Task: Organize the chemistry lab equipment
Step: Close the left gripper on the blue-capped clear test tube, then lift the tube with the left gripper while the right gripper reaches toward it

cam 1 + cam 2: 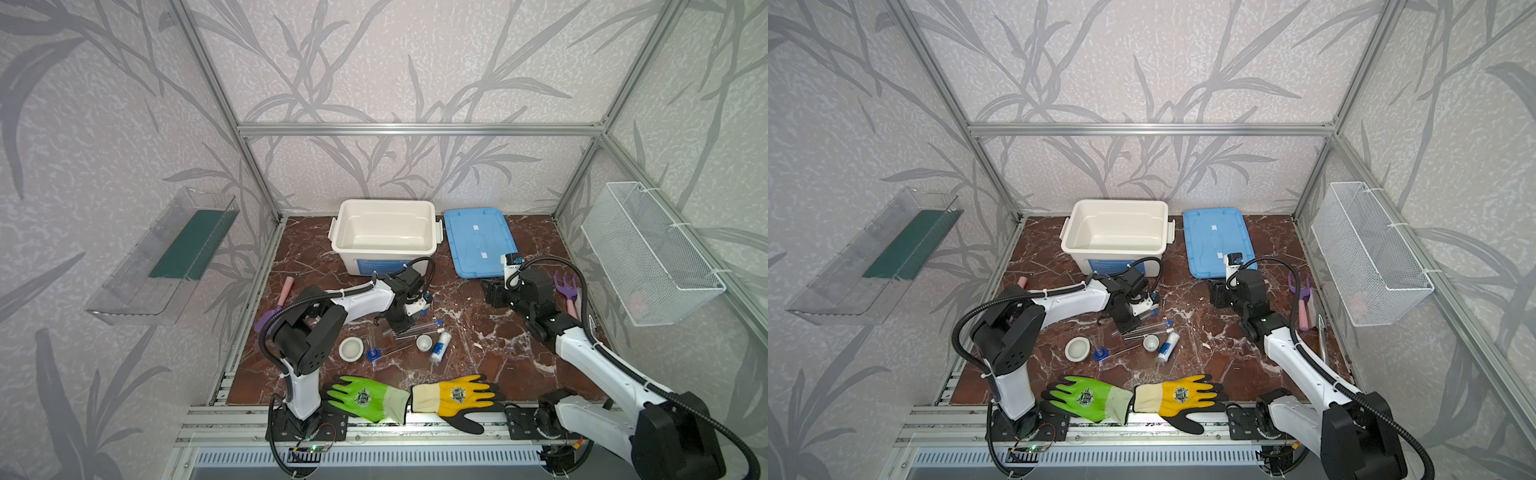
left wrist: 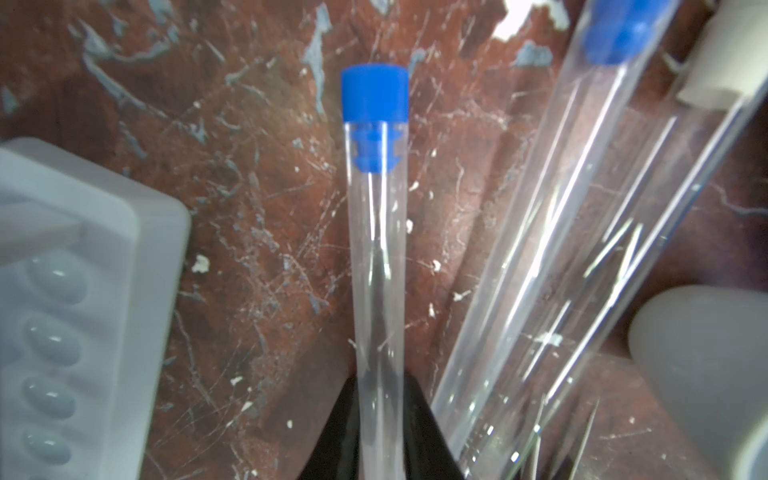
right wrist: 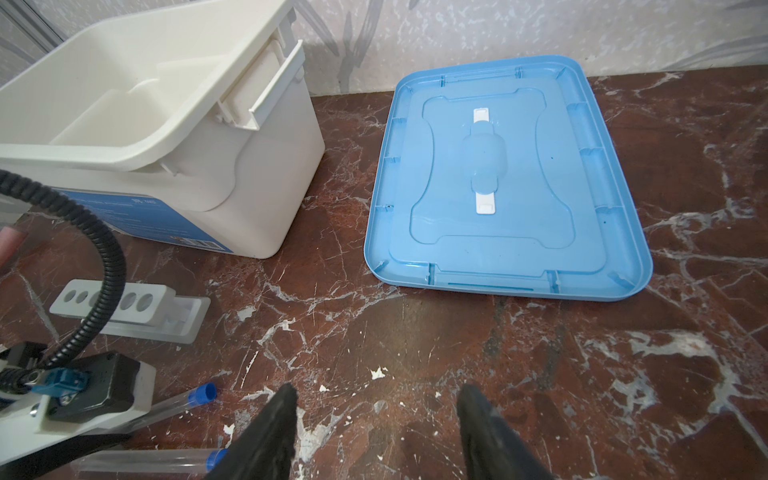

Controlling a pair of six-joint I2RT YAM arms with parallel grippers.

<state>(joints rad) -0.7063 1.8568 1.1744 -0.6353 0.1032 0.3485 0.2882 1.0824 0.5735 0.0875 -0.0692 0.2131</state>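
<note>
Honestly, I'm barely started: the white bin (image 1: 345, 206) stands empty, its blue lid (image 1: 478, 241) lying beside it on the table (image 1: 478, 332). My left gripper (image 2: 380, 386) has its fingers (image 2: 422, 428) pinching one blue-capped test tube (image 2: 376, 249) down near the six-hole rack (image 3: 162, 297), whose visible holes are empty. Other tubes (image 2: 540, 249), the wide dish (image 1: 351, 348), the small dish (image 1: 424, 343), the blue-based cylinder (image 1: 372, 353) and the bottle (image 1: 440, 347) lie loose. My right gripper (image 3: 376, 399) hangs spread over the table, holding nothing.

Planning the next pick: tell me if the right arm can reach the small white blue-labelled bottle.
Probably yes. The right gripper is open, bare marble table lies between it and the bottle, and the left gripper, gripping a clear blue-capped test tube, stands aside.
</note>
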